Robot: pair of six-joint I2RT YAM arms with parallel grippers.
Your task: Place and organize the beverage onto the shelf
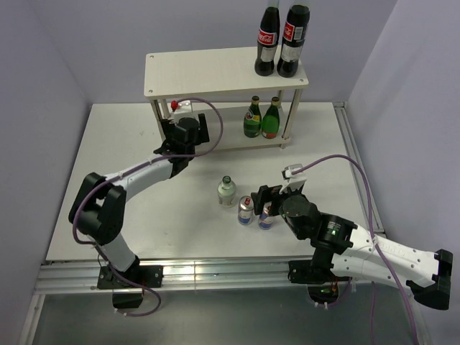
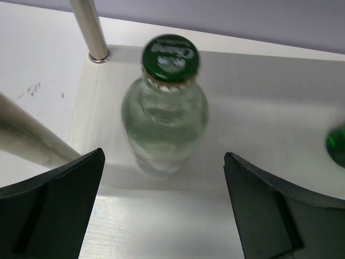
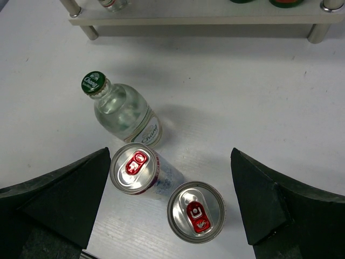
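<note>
Fingers of the left gripper [image 2: 163, 162] are spread wide, with a clear green-capped bottle [image 2: 164, 116] upright between them, untouched, on the shelf [image 2: 269, 108]. The right gripper [image 3: 170, 156] is equally spread around a first can [image 3: 135, 168] and a second can [image 3: 195, 211]. Another clear bottle [image 3: 121, 116] stands just beyond its fingertips.

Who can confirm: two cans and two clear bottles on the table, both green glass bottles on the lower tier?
Only one clear bottle is on the table; the second bottle stands on the shelf's lower tier, per left wrist view. Rest holds.
</note>
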